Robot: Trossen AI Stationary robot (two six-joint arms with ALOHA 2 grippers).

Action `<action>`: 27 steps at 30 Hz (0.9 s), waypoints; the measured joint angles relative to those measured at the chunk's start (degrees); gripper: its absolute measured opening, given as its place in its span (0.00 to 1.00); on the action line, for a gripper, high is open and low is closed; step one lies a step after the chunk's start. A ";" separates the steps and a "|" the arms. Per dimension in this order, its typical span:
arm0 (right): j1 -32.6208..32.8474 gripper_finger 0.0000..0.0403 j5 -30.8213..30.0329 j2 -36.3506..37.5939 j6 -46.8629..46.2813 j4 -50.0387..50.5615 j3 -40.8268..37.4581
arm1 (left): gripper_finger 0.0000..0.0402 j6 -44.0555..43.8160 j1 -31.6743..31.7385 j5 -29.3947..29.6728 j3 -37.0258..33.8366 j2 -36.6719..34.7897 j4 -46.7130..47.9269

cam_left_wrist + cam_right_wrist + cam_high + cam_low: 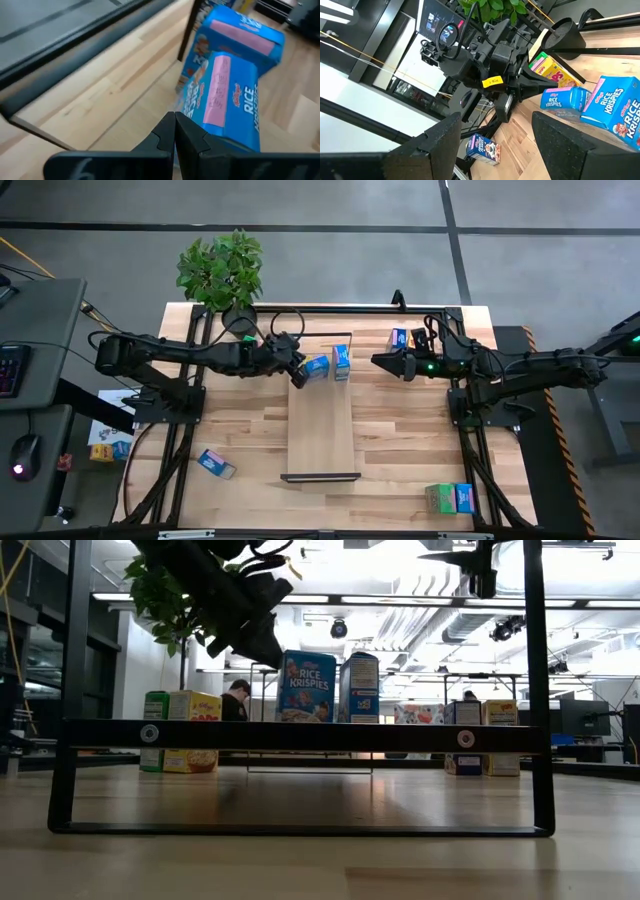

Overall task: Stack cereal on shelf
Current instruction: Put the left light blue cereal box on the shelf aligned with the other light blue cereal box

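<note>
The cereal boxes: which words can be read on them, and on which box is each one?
"RICE KRISPIES": blue box on the shelf, low view.
"RICE KRISPIES": blue box before the shut left gripper.
"RICE KRISPIES": both blue boxes, right wrist view.
Yellow box: print unreadable.
Small yellow tag: too small.

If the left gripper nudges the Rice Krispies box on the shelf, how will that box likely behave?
The Rice Krispies box is small cardboard, so probably light and quick to slide on the smooth shelf. It stands upright on a narrow base, so a high push from the shut left gripper may tip it toward the neighbouring box.
</note>
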State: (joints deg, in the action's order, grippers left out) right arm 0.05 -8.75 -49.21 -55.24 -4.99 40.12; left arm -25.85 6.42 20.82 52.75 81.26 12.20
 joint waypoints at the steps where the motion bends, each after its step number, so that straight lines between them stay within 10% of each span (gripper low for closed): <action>1: 0.00 0.59 0.02 0.00 0.00 0.00 0.00 | 0.00 -0.01 -0.01 -0.95 0.00 0.01 0.13; 15: 0.43 0.59 0.83 -1.13 -3.67 -0.28 0.00 | 0.00 -0.90 -0.07 -2.17 0.00 -0.01 0.45; 27: 6.13 0.53 -0.02 -16.08 -6.26 0.07 0.00 | 0.00 1.03 0.36 -2.17 0.04 -0.03 7.07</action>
State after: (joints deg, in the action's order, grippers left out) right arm 6.19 -8.77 -65.29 -61.51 -4.93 40.12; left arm -24.82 6.79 18.65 52.80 81.23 19.27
